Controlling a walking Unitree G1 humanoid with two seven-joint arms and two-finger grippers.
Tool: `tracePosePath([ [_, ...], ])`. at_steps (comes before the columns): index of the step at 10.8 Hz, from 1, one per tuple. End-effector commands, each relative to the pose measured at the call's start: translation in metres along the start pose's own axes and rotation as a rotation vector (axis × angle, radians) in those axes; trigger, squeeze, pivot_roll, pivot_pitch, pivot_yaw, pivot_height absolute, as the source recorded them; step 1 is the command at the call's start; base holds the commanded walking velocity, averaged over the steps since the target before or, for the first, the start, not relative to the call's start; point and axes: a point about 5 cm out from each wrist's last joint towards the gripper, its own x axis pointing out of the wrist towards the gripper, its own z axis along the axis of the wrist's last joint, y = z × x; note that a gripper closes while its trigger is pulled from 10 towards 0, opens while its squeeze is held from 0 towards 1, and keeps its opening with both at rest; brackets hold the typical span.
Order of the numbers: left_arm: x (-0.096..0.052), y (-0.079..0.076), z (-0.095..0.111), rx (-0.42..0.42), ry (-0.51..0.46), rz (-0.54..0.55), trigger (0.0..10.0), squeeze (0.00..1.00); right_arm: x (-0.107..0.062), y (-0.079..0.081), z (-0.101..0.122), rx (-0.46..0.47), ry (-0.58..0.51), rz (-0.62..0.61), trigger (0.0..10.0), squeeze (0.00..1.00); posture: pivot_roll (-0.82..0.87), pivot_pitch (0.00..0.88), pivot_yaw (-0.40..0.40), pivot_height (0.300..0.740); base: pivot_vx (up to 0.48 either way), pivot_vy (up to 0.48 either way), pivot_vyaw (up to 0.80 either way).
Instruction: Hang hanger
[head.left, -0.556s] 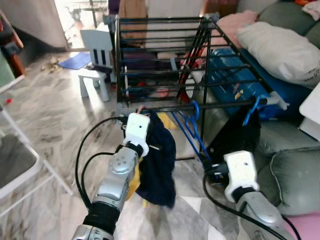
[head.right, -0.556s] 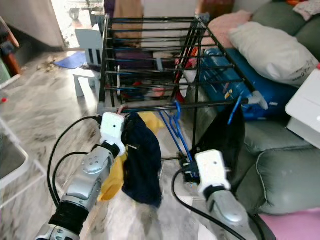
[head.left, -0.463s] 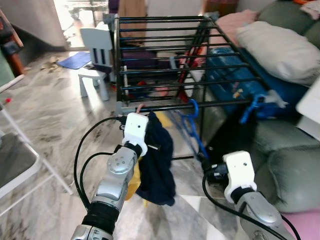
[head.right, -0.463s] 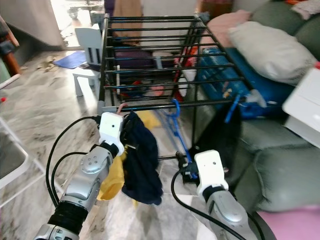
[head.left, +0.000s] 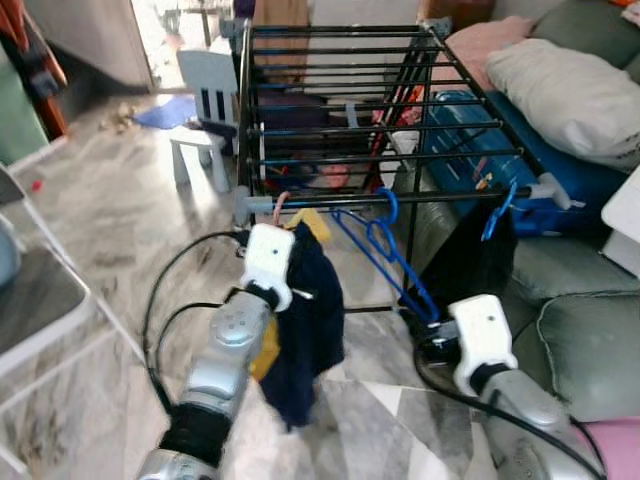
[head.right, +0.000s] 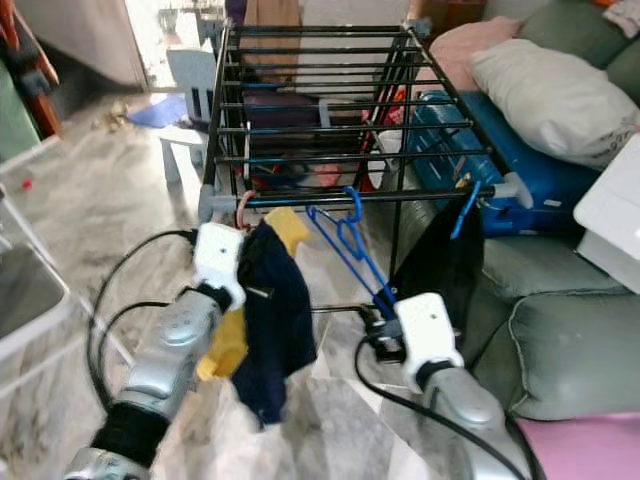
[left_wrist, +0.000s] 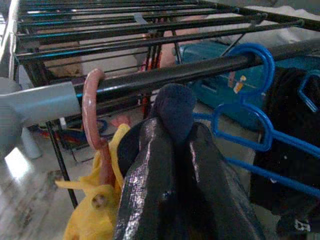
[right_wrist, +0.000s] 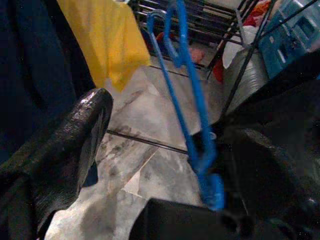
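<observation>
I've got the left gripper (left_wrist: 175, 150) clamped shut on the dark navy garment (head.left: 305, 320), holding its bunched top just below the front rail (head.left: 400, 200) of the drying rack (head.left: 350, 100). The garment hangs straight down from the fingers; I can't make out its hanger's hook, it's buried in the cloth. Beside it on that rail a pink hook (left_wrist: 92, 100) carries a yellow garment (left_wrist: 92, 210), and a bare blue hanger (head.left: 385, 250) already hooks the rail a bit further along, slanting down toward my right gripper (right_wrist: 165, 165). The right gripper's fingers are spread, the blue hanger's lower end lying between them, nothing pinched as far as I can tell. Key relation: the rail runs crosswise just above and slightly beyond the left fingertips, so my guess is the move is a short lift up and over the rail, in the gap between pink hook and blue hanger. Left arm is clearly nearer.
</observation>
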Motion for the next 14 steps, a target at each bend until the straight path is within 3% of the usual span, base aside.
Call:
tracePosePath([
  [1,-0.001,-0.004,0.008,-0.003,-0.027,-0.039,10.0,0.0,0.001,0.003,-0.002,0.004,0.006,0.014,10.0,0.0,0.0,0.0,-0.044,0.74,0.0,0.0,0.0],
  [2,-0.003,-0.004,0.007,0.0,-0.023,-0.046,10.0,0.0,0.001,0.003,-0.003,-0.001,0.008,0.014,10.0,0.0,0.0,0.0,-0.044,0.74,0.0,0.0,0.0],
  [8,-0.006,-0.017,0.008,-0.009,-0.02,-0.146,10.0,0.0,0.001,0.003,-0.011,-0.038,0.04,-0.017,10.0,0.0,0.0,0.0,-0.05,0.74,0.0,0.48,0.0],
  [14,-0.008,-0.029,0.013,-0.024,-0.069,-0.266,10.0,0.0,-0.003,-0.005,-0.012,-0.052,0.036,-0.104,10.0,0.0,-0.01,0.0,-0.044,0.74,0.0,0.0,0.0],
])
